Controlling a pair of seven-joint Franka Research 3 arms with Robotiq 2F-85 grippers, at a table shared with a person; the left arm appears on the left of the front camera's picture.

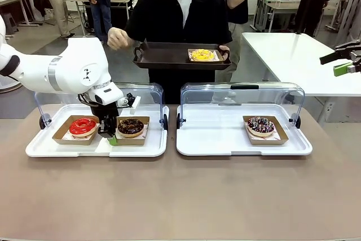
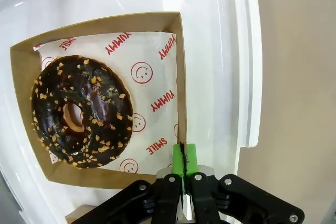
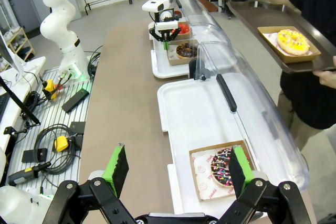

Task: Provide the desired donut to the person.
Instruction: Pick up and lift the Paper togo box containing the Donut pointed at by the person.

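A chocolate donut (image 1: 131,127) with nut bits lies in a cardboard tray (image 2: 176,40) lined with printed paper. My left gripper (image 1: 109,134) is shut on that tray's rim; its green pads (image 2: 190,157) pinch the cardboard wall in the left wrist view. A red-glazed donut (image 1: 83,126) sits beside it. A sprinkled chocolate donut (image 1: 260,126) lies on the right white tray (image 1: 225,142). The person (image 1: 180,12) stands at the far side holding a dark tray (image 1: 163,57) with a yellow donut (image 1: 202,55). My right gripper (image 3: 177,169) hangs open above the table's right end.
Both white trays have clear lids (image 1: 242,91) hinged open at the back. The left white tray (image 1: 96,149) holds the two boxed donuts. A white table (image 1: 293,55) stands at the right rear. Cables and tools (image 3: 58,140) lie off the table's near side.
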